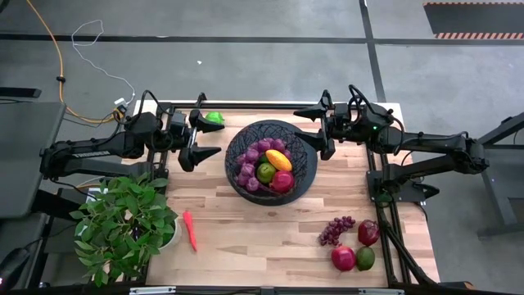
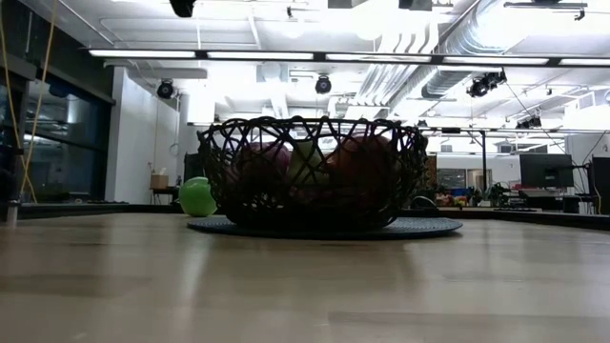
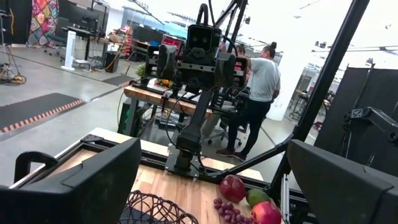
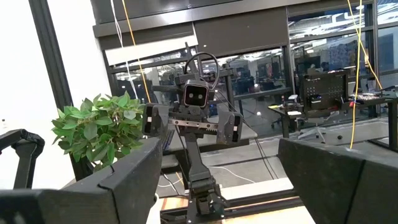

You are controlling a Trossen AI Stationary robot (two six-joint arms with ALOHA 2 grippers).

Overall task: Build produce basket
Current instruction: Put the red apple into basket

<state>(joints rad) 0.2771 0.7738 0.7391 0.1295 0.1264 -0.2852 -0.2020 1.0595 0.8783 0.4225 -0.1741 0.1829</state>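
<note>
The black mesh basket [image 1: 271, 160] [image 2: 315, 176] stands mid-table on a dark round mat. It holds purple grapes [image 1: 250, 164], a green fruit [image 1: 266, 172], a mango [image 1: 278, 159] and a red fruit [image 1: 282, 181]. My left gripper [image 1: 214, 137] [image 3: 211, 186] hovers open off the basket's left side, raised above the table. My right gripper [image 1: 301, 129] [image 4: 217, 186] hovers open off its far right side. A green round fruit [image 1: 214, 117] [image 2: 197, 196] lies on the table by the left gripper's far finger. A red-orange pepper [image 1: 190, 229] lies near the front left.
A leafy potted plant [image 1: 123, 221] [image 4: 99, 130] fills the near left corner. A grape bunch [image 1: 336, 229] [image 3: 225, 208], two red fruits [image 1: 368, 232] [image 1: 343, 258] and a green one [image 1: 365, 258] lie near the right front corner. A person [image 3: 261, 81] stands beyond the table.
</note>
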